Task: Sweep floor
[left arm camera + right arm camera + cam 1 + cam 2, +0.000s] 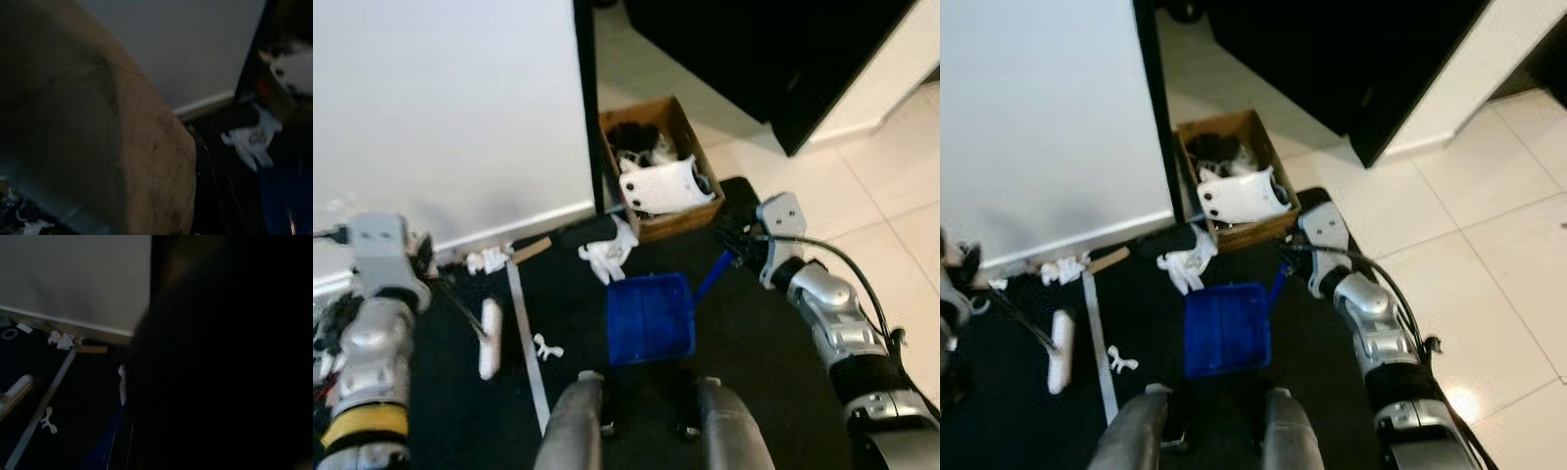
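Note:
A blue dustpan (pixel 651 318) lies flat on the black mat (pixel 764 343) in front of me. Its blue handle (pixel 713 276) slants up to my right gripper (pixel 736 245), which is shut on it. On the left, my left gripper (pixel 423 262) is shut on a thin dark brush handle (pixel 460 305) that leads down to a white brush head (pixel 489 338) resting on the mat. Crumpled white paper (pixel 610 253) lies just beyond the dustpan. A small white scrap (pixel 546 346) sits between brush and pan. The left wrist view is blurred by a brown shape close up.
A cardboard box (pixel 677 125) holding a white object stands beyond the mat beside a dark post (pixel 587 108). More white scraps (pixel 487 259) lie by the baseboard. A grey strip (pixel 527 338) runs across the mat. My knees (pixel 578 426) show below. Pale tiles (pixel 891 196) lie to the right.

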You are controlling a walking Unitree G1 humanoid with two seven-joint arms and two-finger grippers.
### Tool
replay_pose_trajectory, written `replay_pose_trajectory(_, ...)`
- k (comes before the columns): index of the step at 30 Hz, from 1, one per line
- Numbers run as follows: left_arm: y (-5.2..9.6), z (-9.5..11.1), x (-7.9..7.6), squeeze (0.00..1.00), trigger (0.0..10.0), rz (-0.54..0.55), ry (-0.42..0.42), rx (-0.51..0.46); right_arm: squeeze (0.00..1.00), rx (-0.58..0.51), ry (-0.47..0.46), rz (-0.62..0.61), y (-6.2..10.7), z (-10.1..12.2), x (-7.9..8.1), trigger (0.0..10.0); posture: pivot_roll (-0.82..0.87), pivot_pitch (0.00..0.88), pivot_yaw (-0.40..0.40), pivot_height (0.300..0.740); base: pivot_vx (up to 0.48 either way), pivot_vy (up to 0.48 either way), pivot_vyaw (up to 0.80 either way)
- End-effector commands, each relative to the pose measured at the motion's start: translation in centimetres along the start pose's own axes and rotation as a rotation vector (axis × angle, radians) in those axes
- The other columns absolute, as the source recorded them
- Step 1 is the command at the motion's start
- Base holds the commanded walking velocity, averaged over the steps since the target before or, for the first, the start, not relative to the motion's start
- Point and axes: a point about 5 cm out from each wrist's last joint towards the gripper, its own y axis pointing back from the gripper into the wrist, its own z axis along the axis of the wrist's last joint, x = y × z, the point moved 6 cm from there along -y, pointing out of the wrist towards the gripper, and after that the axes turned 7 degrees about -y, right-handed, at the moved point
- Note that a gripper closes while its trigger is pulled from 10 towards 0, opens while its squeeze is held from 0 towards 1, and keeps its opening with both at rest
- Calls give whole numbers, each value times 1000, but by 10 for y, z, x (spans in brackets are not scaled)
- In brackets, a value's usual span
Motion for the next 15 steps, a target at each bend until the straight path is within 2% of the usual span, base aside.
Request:
replay_pose_trajectory(1,4,-7,7,0,10000,45,-62,7,0,10,5,-10,7,-3,-5,10000,-67,332,-33,740,0,0,0)
replay_pose_trajectory(4,5,-10,4,0,10000,47,-74,9,0,11,5,-9,9,-3,-5,10000,-72,339,-37,740,0,0,0)
replay_pose_trajectory(8,5,-8,0,0,10000,24,-41,-14,0,14,4,-10,13,-4,-6,10000,-69,347,-39,740,0,0,0)
replay_pose_trajectory(9,4,-13,-5,0,10000,-9,22,-1,0,19,3,-8,13,-5,-5,10000,-70,348,-40,740,0,0,0)
replay_pose_trajectory(11,4,-15,-8,0,10000,-21,47,5,0,20,3,-6,13,-5,-5,10000,-76,352,-41,740,0,0,0)
replay_pose_trajectory(15,4,-28,-20,0,10000,-38,199,35,0,17,3,2,13,-2,-2,10000,-93,359,-49,740,0,0,0)
